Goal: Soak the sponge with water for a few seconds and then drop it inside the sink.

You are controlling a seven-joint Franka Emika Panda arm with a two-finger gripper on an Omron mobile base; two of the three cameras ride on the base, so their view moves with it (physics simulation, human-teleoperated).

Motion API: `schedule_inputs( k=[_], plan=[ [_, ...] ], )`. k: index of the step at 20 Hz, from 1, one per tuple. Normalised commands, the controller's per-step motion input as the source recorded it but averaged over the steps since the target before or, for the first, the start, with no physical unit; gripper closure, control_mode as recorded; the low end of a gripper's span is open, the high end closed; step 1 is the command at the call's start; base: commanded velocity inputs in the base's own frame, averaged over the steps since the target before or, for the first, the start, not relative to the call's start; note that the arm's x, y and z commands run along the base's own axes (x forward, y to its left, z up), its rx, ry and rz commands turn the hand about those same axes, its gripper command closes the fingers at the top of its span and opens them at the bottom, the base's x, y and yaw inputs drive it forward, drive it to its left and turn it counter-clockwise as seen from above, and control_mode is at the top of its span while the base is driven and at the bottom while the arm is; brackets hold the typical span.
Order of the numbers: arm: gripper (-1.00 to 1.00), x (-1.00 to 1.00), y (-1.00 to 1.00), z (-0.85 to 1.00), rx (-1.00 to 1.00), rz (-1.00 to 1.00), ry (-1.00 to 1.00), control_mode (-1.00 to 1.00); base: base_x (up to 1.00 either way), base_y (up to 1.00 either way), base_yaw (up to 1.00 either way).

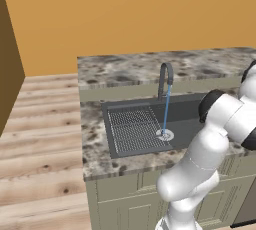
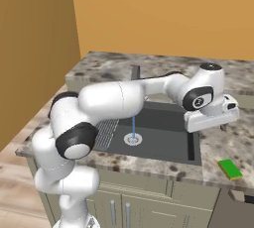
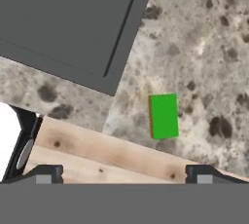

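Note:
The green sponge (image 2: 229, 169) lies flat on the granite counter, right of the sink (image 2: 163, 140) and close to the counter's front edge. My gripper (image 2: 212, 122) hangs open above the counter beside the sink's right rim, behind and above the sponge. In the hand view the sponge (image 3: 164, 116) sits a little right of the middle, beyond the wide-apart fingertips (image 3: 202, 173), with nothing between them. The water (image 1: 165, 111) runs in a thin blue stream from the dark arched faucet (image 1: 165, 76) down to the round drain (image 1: 165, 135). The sink's corner (image 3: 73, 18) appears at the top left.
A ribbed drainboard (image 1: 134, 129) fills the sink's left part. The counter's front edge (image 3: 112, 142) drops to a wooden floor (image 1: 40, 139). My arm (image 2: 114, 100) stretches across the sink. A brown cabinet wall (image 2: 34, 48) stands at the left.

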Motion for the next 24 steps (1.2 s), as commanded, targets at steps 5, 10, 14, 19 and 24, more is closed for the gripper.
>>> schedule_inputs(
  k=[5,10,14,19,24],
  plan=[
    [-1.00,0.02,-0.17,-0.11,0.03,-0.09,-0.01,-1.00,0.00,0.00,0.00],
    [-1.00,0.00,-0.17,-0.33,0.07,-0.05,-0.02,-1.00,0.00,0.00,0.00],
    [-1.00,0.05,-0.06,-0.37,0.10,-0.06,0.00,-1.00,0.00,0.00,0.00],
    [-1.00,0.06,-0.13,-0.26,0.08,-0.04,-0.01,-1.00,0.00,0.00,0.00],
    [-1.00,0.14,-0.18,-0.16,0.03,-0.01,0.00,-1.00,0.00,0.00,0.00]
  ],
)
